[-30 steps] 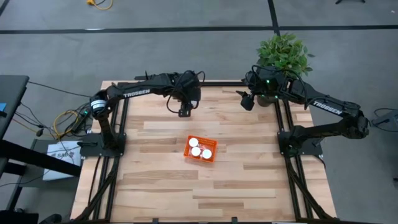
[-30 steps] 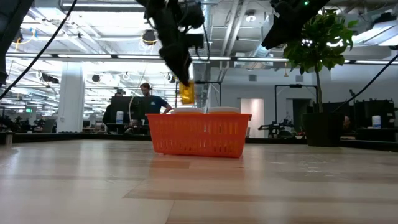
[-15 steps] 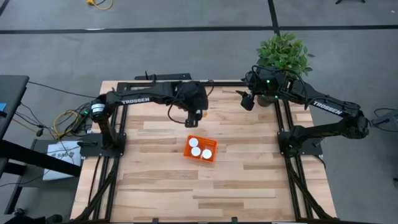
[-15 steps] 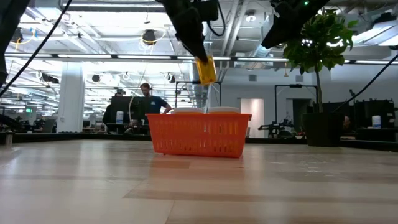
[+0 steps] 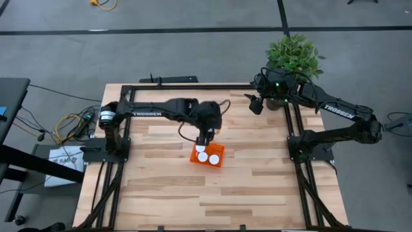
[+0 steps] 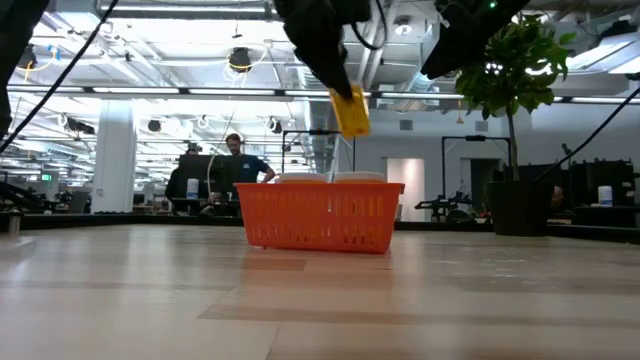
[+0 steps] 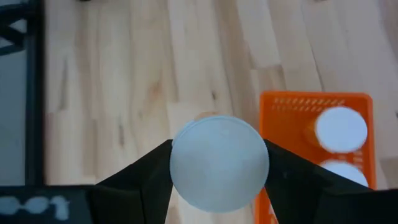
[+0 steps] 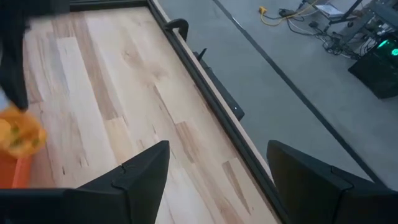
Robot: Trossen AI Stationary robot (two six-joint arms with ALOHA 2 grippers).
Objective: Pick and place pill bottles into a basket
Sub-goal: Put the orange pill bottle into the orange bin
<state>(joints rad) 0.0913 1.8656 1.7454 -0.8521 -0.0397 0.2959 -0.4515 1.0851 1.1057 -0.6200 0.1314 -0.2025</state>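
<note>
Bottle tilted in left hand

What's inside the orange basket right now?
Three white-capped pill bottles show standing inside the basket; the left claw, holding another bottle above its edge, covers part of the inside.

Left tool hovers over the basket's edge.

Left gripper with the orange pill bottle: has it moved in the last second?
Yes. The left gripper, shut on the orange white-capped pill bottle, has travelled from the table's far side toward the orange plastic basket, now reaching its far edge.
</note>
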